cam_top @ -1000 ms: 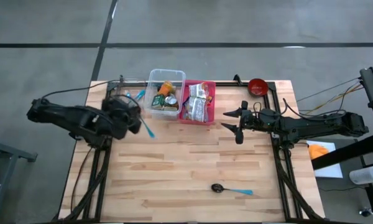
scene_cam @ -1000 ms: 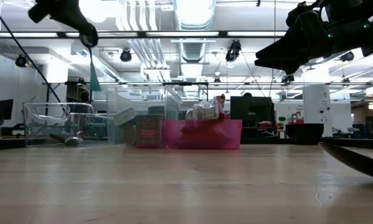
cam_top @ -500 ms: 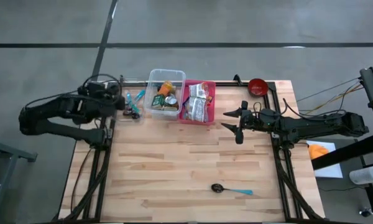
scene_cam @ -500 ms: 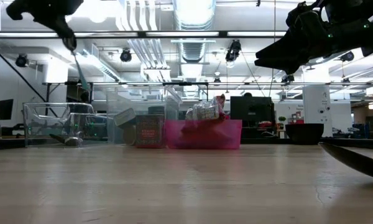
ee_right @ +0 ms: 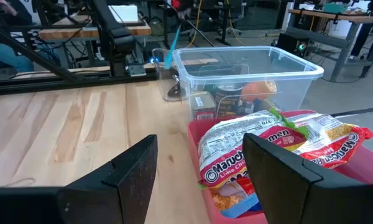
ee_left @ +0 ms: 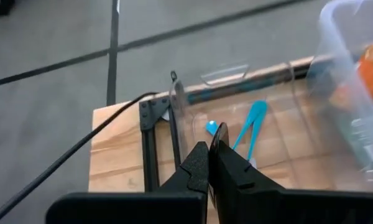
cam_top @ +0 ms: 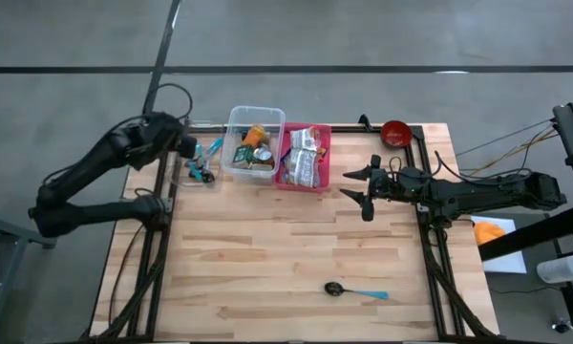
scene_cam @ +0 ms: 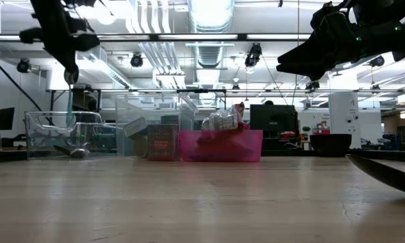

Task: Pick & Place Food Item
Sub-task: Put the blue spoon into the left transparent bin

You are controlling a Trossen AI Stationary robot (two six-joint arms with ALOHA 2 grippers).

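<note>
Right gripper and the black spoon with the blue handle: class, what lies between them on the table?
In the high view, only bare wooden table lies between the right gripper and the spoon; nothing else.

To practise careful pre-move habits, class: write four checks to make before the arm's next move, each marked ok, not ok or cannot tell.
1. Left hand shut on the blue spoon: ok.
2. Spoon hangs over the clear utensil box: ok.
3. Spoon's lower end already inside that box: cannot tell.
4. Right hand open, held apart from the pink bin: ok.
</note>
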